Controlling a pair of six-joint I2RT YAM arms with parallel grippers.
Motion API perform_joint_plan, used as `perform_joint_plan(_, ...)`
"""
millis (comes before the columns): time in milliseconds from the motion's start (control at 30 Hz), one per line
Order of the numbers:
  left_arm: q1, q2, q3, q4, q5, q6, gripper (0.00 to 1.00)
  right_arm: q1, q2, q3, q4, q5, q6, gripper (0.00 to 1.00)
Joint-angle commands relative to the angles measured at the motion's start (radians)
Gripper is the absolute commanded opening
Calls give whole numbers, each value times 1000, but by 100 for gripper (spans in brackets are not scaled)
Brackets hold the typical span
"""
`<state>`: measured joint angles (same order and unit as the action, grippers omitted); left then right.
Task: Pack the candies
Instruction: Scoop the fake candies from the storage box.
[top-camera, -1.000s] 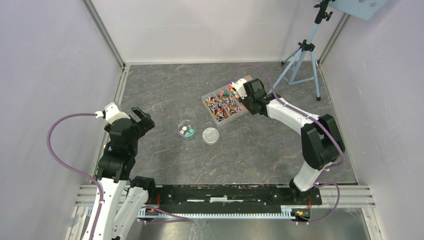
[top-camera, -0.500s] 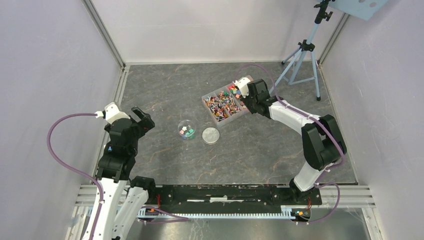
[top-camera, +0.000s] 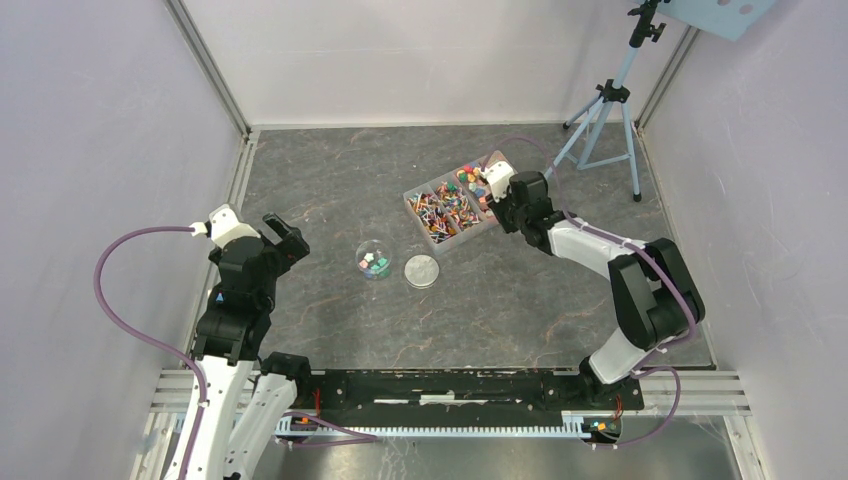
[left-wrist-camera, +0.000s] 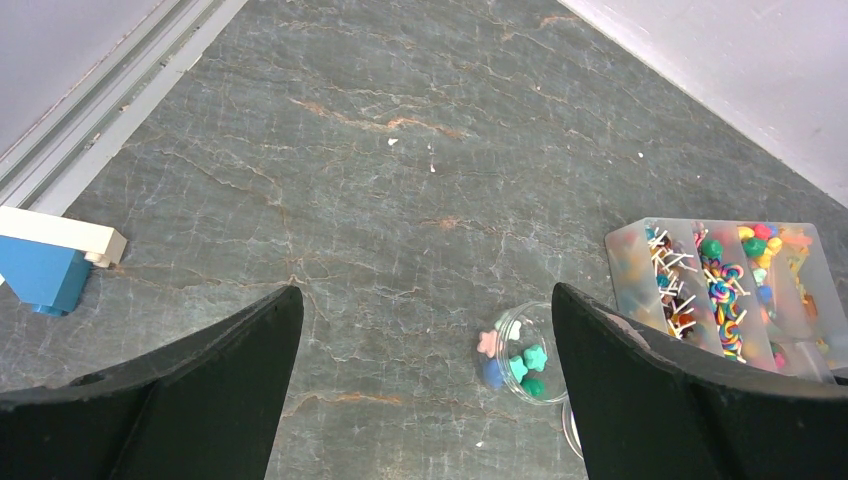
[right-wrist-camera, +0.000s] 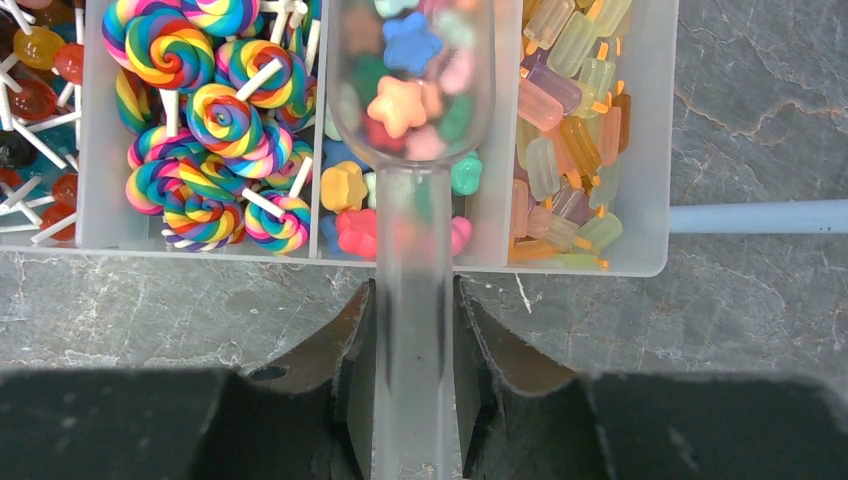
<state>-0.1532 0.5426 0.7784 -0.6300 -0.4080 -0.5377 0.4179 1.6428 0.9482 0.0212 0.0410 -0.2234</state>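
Note:
My right gripper (right-wrist-camera: 412, 340) is shut on the handle of a clear plastic scoop (right-wrist-camera: 410, 70). The scoop's bowl holds several small star-shaped candies (right-wrist-camera: 398, 105) and sits over the middle compartment of the clear divided tray (right-wrist-camera: 640, 150). In the top view the right gripper (top-camera: 497, 195) is at the tray's (top-camera: 415, 196) right end. A small clear round jar (top-camera: 374, 259) with a few candies stands on the floor, also in the left wrist view (left-wrist-camera: 520, 355). My left gripper (left-wrist-camera: 425, 380) is open and empty, well left of the jar (top-camera: 285, 240).
A round grey lid (top-camera: 422, 270) lies just right of the jar. The tray also holds swirl lollipops (right-wrist-camera: 210, 120) and popsicle-shaped sweets (right-wrist-camera: 570, 150). A tripod (top-camera: 610, 100) stands at the back right, one leg (right-wrist-camera: 760, 215) beside the tray. A blue and white block (left-wrist-camera: 40, 270) lies far left.
My right gripper has turned a little but hardly shifted, keeping the scoop at the tray's right end. The left arm has not moved.

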Motion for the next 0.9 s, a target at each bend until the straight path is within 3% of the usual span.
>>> perform_joint_plan(0, -3, -1, 13, 23, 0, 36, 100, -16, -42, -76, 70, -39, 35, 0)
perform_joint_plan(400, -3, 0, 13, 21, -2, 36, 100, -47, -131, -181, 171, -84, 64, 0)
perform_joint_plan(867, -4, 0, 13, 22, -4, 41, 100, -49, -240, -182, 118, -118, 35, 0)
